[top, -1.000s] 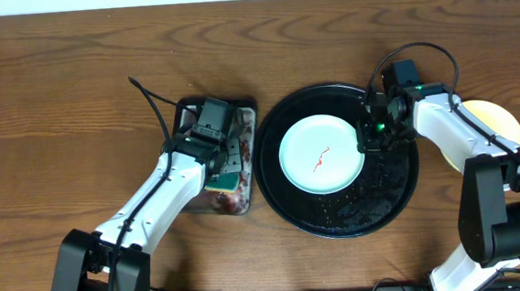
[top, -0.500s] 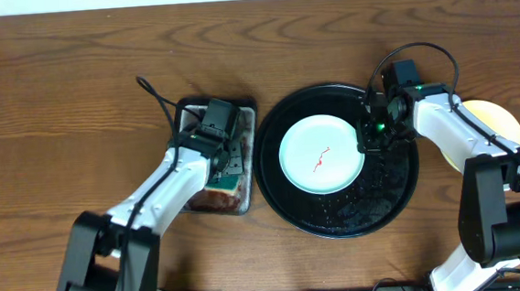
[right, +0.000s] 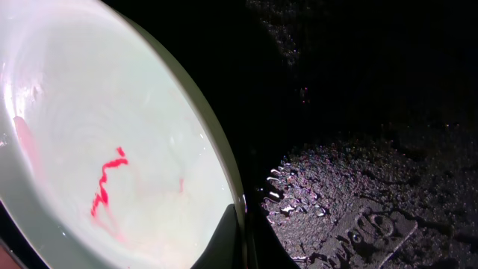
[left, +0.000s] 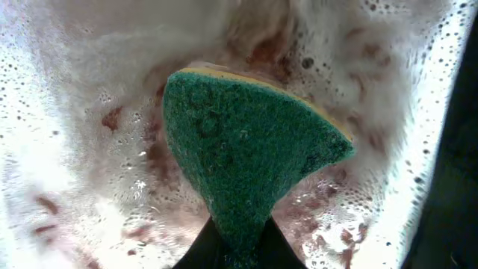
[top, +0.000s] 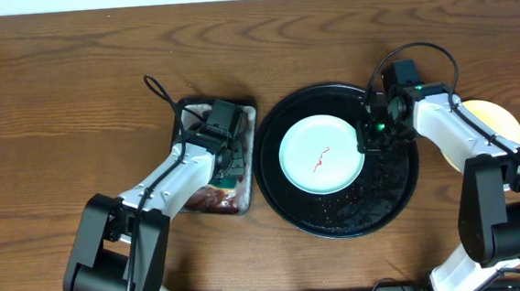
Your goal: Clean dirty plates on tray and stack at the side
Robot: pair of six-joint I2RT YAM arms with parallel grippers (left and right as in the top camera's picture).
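A pale mint-green plate (top: 321,153) with a thin red sauce smear lies in the round black tray (top: 339,227). My right gripper (top: 367,143) is shut on the plate's right rim; in the right wrist view its fingers (right: 243,239) pinch the edge of the plate (right: 97,149) above the wet tray (right: 373,112). A yellow plate (top: 506,124) rests on the wood right of the tray, partly under the right arm. My left gripper (top: 228,171) is shut on the green sponge (left: 246,157), with the left gripper (left: 239,243) pinching its lower end over foam.
A small rectangular metal tray (top: 211,200) with reddish stains and suds (left: 75,112) stands left of the black tray, almost touching it. Brown wood-grain tabletop (top: 55,105) stretches to the left and back. A black cable (top: 160,93) loops above the left arm.
The left gripper has shut on the green sponge in the metal tray, and the left arm shifted slightly. The right arm and the plate have not moved.
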